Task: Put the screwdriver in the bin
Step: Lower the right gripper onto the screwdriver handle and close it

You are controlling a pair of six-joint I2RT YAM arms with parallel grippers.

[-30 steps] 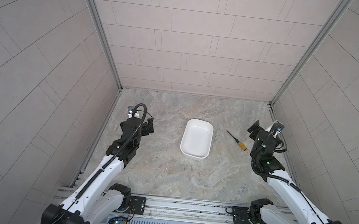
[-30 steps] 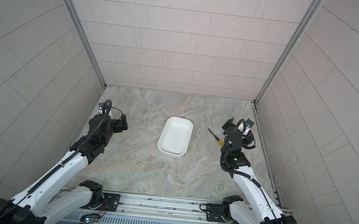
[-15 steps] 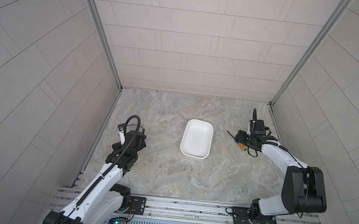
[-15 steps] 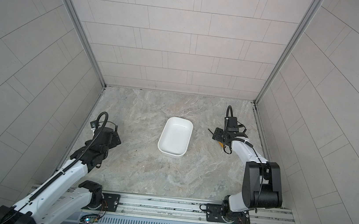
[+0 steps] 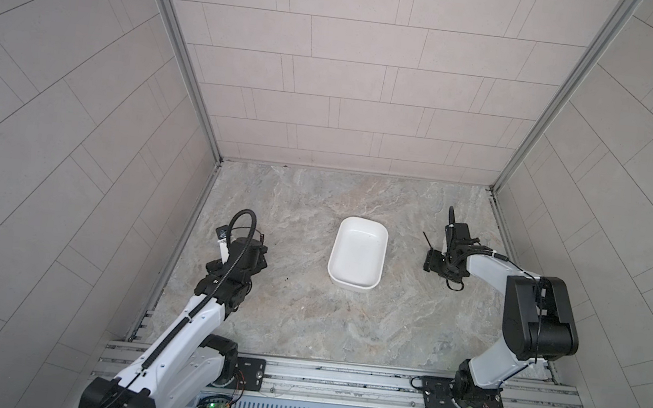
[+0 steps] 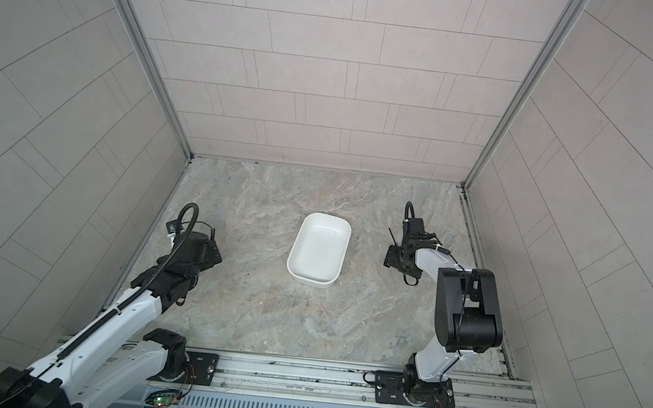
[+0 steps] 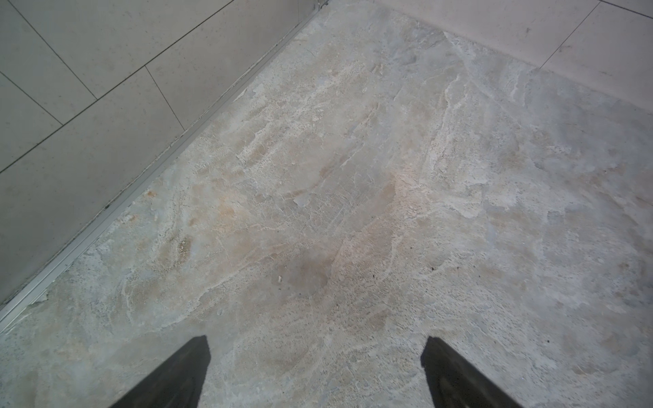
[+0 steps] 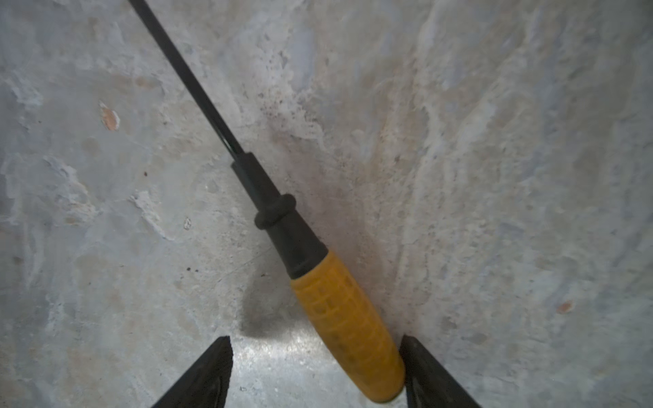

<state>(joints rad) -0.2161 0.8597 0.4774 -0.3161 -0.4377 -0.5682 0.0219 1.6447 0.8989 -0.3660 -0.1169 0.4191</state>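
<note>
We see the right tool (image 8: 315,338) spread astride the screwdriver (image 8: 346,318) (handle against one side); the left tool (image 7: 316,338) gapes too.

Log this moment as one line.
right tool: open, astride screwdriver handle | screwdriver: lying on table | left tool: open, empty | bin: empty

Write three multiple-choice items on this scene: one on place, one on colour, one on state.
1. The screwdriver lies: A on the table, right of the bin; B inside it; C hanging in mid-air.
2. Its handle is: A blue; B yellow-orange; C red.
3. The right end effector is: A shut on the handle; B out of view; C open around the handle.
Answers: 1 A, its shaft shows outside the bin; 2 B, right wrist view; 3 C, a gap shows beside the handle.
</note>
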